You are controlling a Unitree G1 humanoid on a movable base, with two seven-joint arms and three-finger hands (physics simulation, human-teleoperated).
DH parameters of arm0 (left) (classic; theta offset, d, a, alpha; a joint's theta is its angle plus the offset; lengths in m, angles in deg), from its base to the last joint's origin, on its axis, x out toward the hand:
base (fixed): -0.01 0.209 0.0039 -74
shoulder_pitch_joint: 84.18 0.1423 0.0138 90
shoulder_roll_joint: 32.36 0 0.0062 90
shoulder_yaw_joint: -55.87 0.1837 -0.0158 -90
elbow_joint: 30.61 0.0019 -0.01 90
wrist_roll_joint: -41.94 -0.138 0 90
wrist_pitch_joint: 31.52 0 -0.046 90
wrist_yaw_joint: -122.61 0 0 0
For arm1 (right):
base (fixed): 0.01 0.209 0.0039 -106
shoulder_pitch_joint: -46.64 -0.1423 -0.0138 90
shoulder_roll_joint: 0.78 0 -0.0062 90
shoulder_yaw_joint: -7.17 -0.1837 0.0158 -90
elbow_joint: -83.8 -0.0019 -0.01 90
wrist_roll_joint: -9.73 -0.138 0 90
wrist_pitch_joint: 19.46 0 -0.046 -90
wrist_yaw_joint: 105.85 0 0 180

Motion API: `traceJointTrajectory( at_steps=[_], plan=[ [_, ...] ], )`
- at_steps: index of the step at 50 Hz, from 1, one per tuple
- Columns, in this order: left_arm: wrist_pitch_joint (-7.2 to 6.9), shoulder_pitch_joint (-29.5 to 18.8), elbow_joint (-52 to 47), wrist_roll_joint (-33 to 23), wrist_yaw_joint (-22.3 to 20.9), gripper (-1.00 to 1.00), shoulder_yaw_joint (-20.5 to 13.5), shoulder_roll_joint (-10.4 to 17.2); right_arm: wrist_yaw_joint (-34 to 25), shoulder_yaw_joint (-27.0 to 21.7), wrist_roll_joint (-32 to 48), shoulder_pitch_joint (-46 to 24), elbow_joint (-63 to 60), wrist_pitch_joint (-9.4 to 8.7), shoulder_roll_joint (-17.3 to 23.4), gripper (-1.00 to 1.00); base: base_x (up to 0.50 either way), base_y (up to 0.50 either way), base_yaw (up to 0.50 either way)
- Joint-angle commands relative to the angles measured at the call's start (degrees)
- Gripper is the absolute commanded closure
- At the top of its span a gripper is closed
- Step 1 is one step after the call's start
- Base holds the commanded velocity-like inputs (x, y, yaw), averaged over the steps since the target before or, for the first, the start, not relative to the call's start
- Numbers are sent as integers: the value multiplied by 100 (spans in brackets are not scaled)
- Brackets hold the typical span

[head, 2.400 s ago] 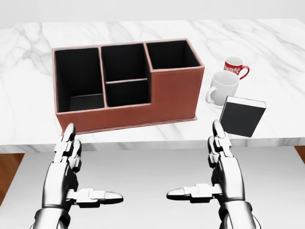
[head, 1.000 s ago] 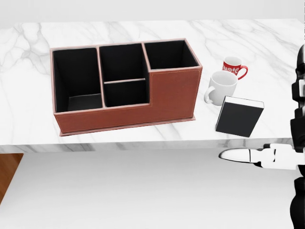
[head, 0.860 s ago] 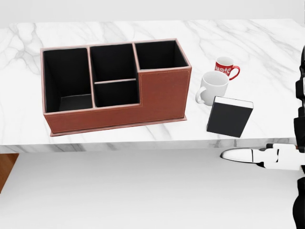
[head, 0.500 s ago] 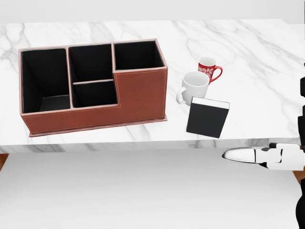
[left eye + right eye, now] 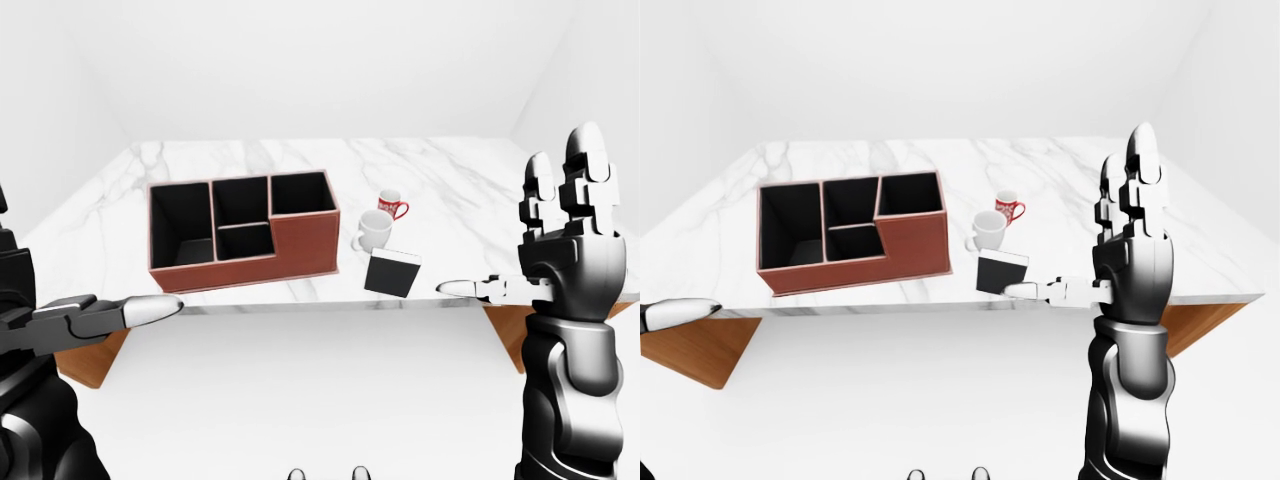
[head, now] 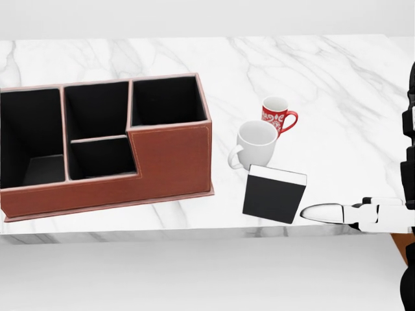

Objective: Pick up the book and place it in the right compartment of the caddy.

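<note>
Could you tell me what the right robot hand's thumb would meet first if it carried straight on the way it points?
Probably the book: the right robot hand has its thumb aimed at the book's right edge, though depth is unclear.

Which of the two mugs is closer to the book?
The plain white mug, right beside the book in the head view. The red patterned mug stands beyond it, higher in the picture.

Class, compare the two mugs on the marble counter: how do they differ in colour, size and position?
The white mug is plain; the red mug carries a white pattern. The white mug looks larger than the red mug. In the head view the white mug stands lower, just above the book, the red mug higher and further right. Both stand upright with open mouths.
</note>
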Motion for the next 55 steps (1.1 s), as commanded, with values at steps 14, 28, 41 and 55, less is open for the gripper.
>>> traceJointTrajectory(
  at_steps=[14,28,41,55],
  plan=[
    [0,-20,-58,61,0,-100,-84,34,-1,-11,27,-2,-44,0,0,-100,40,-10,0],
    [0,-58,-84,112,36,-100,-100,71,-22,79,196,-56,13,0,8,-100,31,0,0],
    [0,5,-5,33,15,-100,-38,20,-27,40,177,-19,89,0,-15,-100,28,7,0],
    [0,30,1,20,-14,-100,-48,-6,-26,30,163,-6,47,0,-10,-100,28,7,0]
  ],
)
